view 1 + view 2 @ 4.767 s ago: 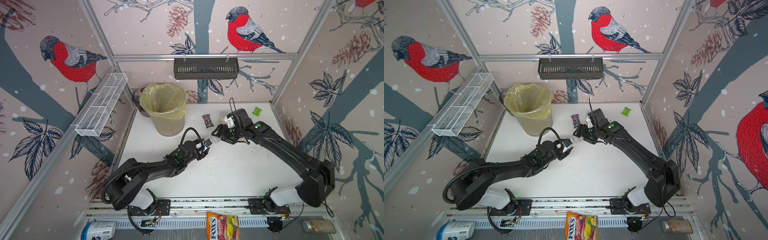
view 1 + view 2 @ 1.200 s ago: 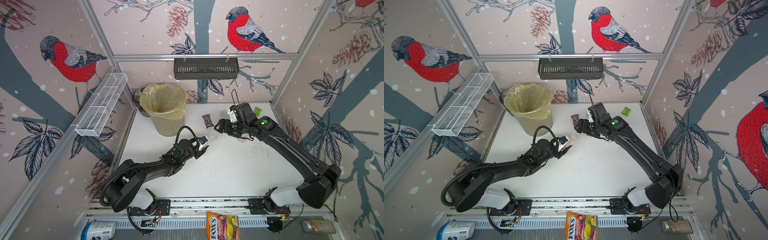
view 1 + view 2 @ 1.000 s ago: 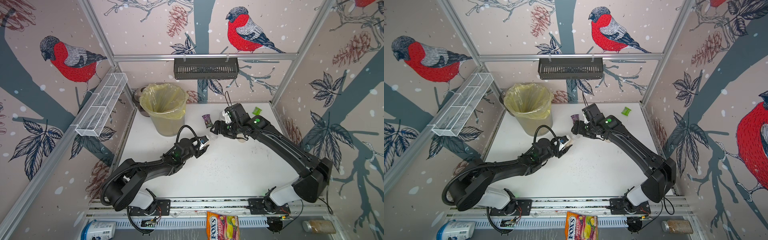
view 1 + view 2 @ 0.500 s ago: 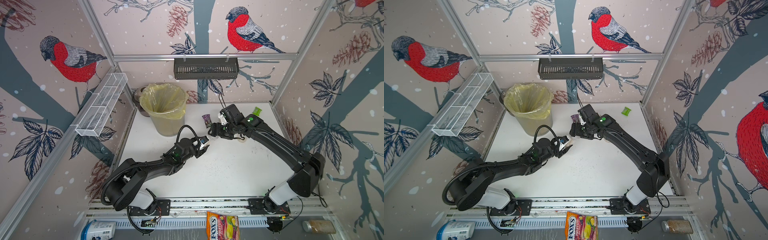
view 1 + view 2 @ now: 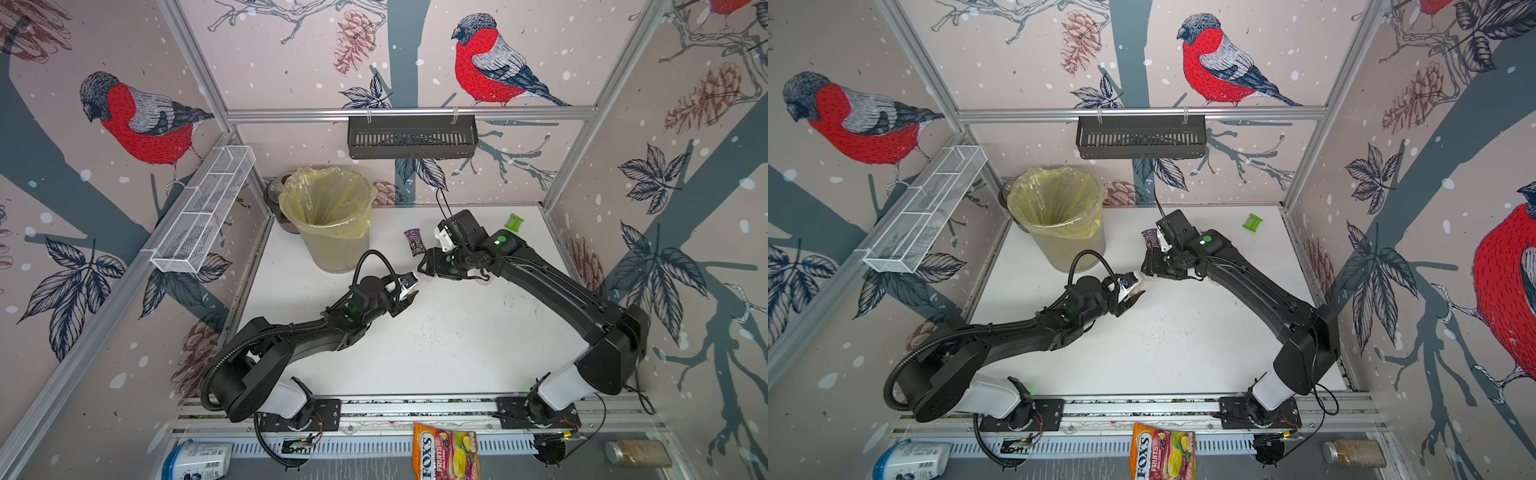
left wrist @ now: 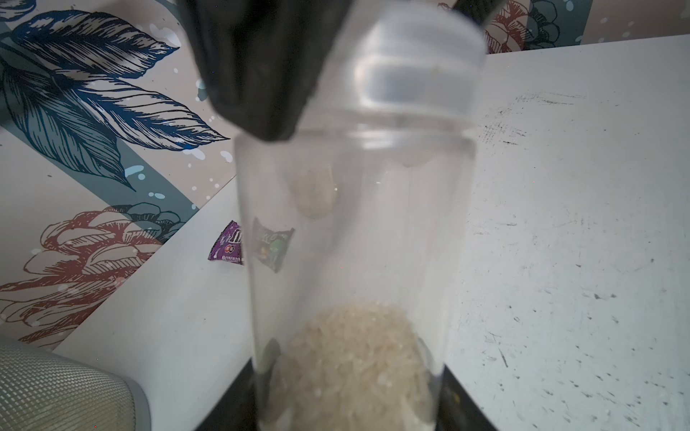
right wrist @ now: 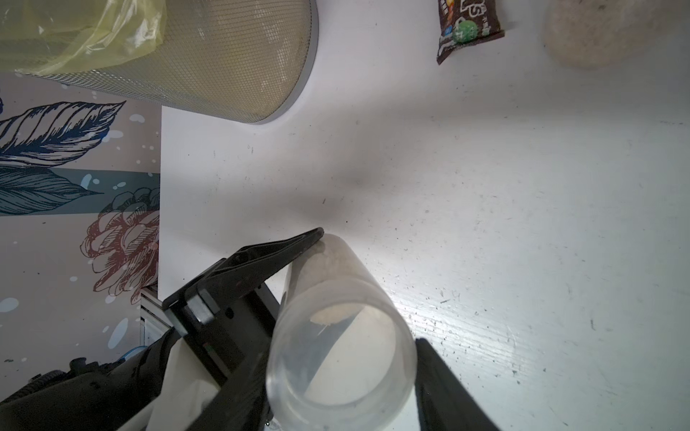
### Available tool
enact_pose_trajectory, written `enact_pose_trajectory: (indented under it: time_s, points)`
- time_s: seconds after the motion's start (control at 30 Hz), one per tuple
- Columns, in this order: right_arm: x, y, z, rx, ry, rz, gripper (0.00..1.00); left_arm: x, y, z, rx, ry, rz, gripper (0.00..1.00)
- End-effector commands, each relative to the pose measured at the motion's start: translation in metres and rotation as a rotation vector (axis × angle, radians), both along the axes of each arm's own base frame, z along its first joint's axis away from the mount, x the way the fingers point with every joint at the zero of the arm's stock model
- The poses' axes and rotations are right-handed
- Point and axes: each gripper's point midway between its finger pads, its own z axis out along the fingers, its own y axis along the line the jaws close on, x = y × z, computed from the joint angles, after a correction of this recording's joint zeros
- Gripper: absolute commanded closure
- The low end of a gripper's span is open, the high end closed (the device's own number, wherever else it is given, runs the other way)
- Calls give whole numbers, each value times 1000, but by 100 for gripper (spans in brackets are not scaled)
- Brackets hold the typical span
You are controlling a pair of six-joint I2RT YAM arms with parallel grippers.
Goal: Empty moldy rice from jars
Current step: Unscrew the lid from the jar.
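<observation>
Clamping the jar (image 6: 351,231) at its base, left gripper (image 5: 411,291) aimed its long axis at right gripper (image 5: 424,268), whose fingers (image 7: 448,392) straddled the lid (image 7: 341,347), contact unclear.

- left arm (image 5: 291,336): matte black links; white shell (image 5: 282,401) at the end farthest from the hand; green light (image 5: 353,308) behind the wrist; ribbed black hose (image 5: 220,365).
- right arm (image 5: 552,286): same black links, white base shell, green light; white camera block (image 5: 444,235) with a thin black cable behind the hand.
- left hand (image 5: 410,296), right hand (image 5: 424,266): black, with tapered fingers (image 7: 276,253).
</observation>
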Motion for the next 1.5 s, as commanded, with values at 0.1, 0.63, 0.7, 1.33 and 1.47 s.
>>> enact_pose_trajectory:
  time_s: [0.1,0.63,0.7,1.33,1.47]
  points:
    - [-4,2,5,17,-29,52,47,-2,-6,18,-49,-39,-31,100]
    - [-2,18,14,-59,-409,516,55,-31,-19,13,-110,85,-178,100]
    - [-6,19,14,-65,-471,606,59,-33,-19,14,-115,87,-186,100]
    - [-25,3,27,68,-782,870,53,-37,-14,29,-160,86,-177,100]
    - [-23,3,28,85,-788,916,50,-37,-12,31,-156,81,-166,100]
